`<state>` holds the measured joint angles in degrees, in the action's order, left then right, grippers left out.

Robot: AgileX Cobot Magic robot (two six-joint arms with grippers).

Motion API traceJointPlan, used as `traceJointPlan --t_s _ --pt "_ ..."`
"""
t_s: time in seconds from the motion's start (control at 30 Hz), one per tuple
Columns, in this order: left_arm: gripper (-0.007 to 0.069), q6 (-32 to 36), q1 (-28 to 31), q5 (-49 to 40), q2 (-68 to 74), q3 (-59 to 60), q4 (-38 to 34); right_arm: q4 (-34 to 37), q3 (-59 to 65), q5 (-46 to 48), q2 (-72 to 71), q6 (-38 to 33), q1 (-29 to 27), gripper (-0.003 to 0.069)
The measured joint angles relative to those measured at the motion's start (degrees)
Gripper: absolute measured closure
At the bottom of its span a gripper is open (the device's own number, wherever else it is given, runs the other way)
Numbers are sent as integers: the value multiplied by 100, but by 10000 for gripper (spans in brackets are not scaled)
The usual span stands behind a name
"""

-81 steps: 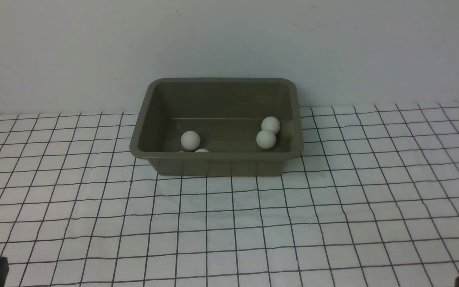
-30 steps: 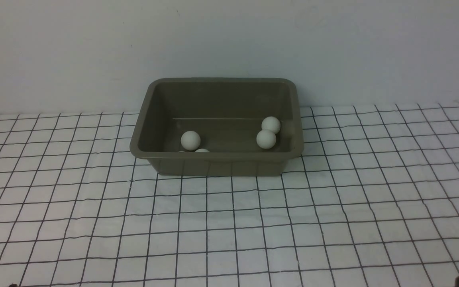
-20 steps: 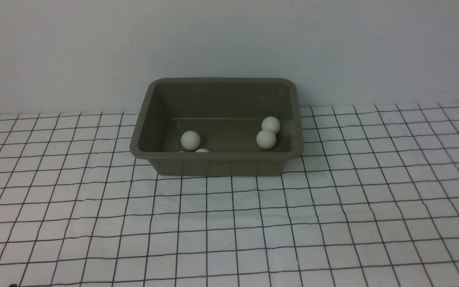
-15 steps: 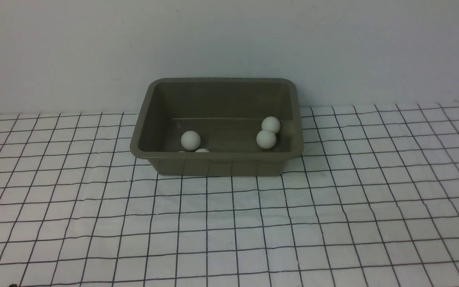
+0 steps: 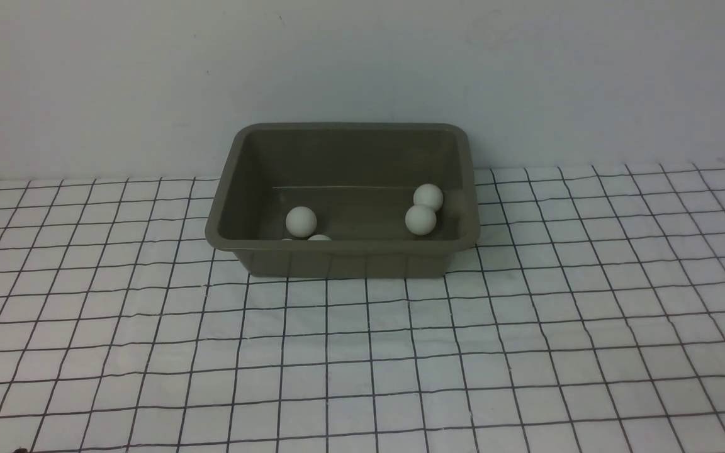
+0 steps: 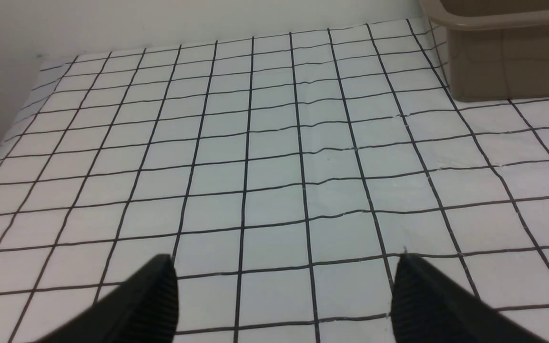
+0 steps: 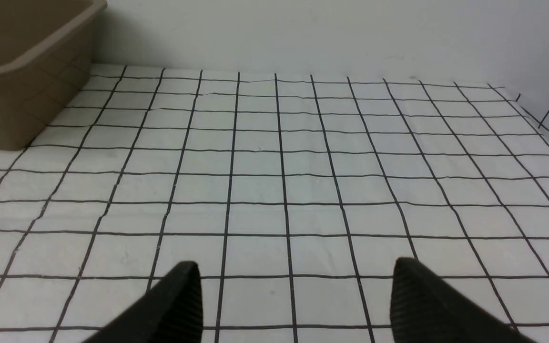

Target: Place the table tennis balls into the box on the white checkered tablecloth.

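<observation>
Peeking above the box (image 5: 343,255) rim — two half-hidden table tennis balls (image 5: 319,237).

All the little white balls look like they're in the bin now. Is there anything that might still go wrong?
Little, probably. The box sits on the wrinkled tablecloth; a tug on the cloth might shift it. Two balls are almost hidden behind the near wall, so a count could miss one. Both end effectors, left and right, are open and empty, well clear of the box.

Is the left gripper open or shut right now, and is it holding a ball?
Open and empty. The left gripper shows its two fingers spread wide over bare tablecloth, nothing between them.
</observation>
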<state>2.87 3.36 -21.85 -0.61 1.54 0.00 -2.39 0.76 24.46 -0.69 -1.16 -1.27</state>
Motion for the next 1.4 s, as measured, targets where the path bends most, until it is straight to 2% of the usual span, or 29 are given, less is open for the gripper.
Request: traceJointPlan --t_s 1.4 --pt "83 0 0 0 0 0 0 4 12 -28 0 -165 0 177"
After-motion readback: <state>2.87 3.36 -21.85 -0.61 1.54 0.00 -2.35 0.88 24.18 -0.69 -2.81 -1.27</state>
